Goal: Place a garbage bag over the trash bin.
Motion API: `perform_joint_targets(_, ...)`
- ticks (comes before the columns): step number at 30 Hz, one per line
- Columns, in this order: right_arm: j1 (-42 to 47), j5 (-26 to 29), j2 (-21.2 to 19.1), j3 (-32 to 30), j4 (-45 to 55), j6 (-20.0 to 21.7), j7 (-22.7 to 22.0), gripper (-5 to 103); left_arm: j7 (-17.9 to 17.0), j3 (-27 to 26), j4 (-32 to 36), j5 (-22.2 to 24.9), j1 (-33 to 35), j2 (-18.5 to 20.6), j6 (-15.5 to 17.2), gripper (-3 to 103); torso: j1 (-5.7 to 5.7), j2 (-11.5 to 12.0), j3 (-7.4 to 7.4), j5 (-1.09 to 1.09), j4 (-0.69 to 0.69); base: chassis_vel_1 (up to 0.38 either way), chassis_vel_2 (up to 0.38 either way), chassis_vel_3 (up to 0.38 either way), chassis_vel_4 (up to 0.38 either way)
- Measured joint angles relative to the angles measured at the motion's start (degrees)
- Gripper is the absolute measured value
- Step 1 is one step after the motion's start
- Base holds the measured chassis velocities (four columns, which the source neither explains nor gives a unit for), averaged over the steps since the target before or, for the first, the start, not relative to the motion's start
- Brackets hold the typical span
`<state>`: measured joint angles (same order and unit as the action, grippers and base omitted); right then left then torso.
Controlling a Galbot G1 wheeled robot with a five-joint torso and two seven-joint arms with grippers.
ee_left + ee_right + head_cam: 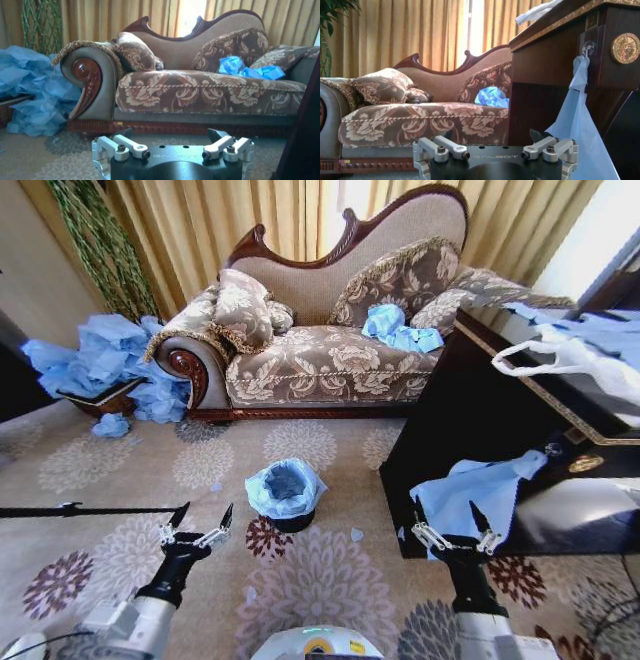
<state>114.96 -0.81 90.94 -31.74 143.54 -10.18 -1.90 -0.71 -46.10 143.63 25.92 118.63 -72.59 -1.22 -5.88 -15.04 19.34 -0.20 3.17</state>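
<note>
The trash bin [294, 523] is a small black cylinder standing on the patterned carpet in front of the sofa. The garbage bag [284, 485], thin light-blue film, is draped over its rim and lines its inside, so only the black base shows. My left gripper [205, 517] hovers open above the carpet, to the left of the bin and a little nearer to me, with nothing between its fingers; its wrist view shows the same open gripper [172, 133]. My right gripper [447, 521] is open too, right of the bin beside the dark cabinet, empty in its own view [492, 137].
A large flat blue bag [475, 488] [575, 123] hangs from a hook on the dark cabinet [470, 410] just beyond my right gripper. A white loop-handled bag [570, 360] lies on top. The sofa [330, 360] stands behind the bin, with blue bags piled at its left [100, 365].
</note>
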Motion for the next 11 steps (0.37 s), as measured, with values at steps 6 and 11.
perform_joint_targets(6, 0.00, 0.21, -0.10, -0.02, -0.15, 0.00, 0.08, 100, 0.11, 0.13, -0.21, 0.07, -0.23, 0.02, -0.02, 100, 0.00, 0.00, 0.00, 0.00, 0.00, 0.000, 0.000, 0.000, 0.000)
perform_joint_targets(11, -0.01, 0.25, -0.12, -0.03, -0.20, 0.00, 0.10, 100, 0.13, 0.18, -0.26, 0.09, -0.29, 0.02, -0.06, 100, 0.00, 0.00, 0.00, 0.00, 0.00, 0.000, 0.000, 0.000, 0.000)
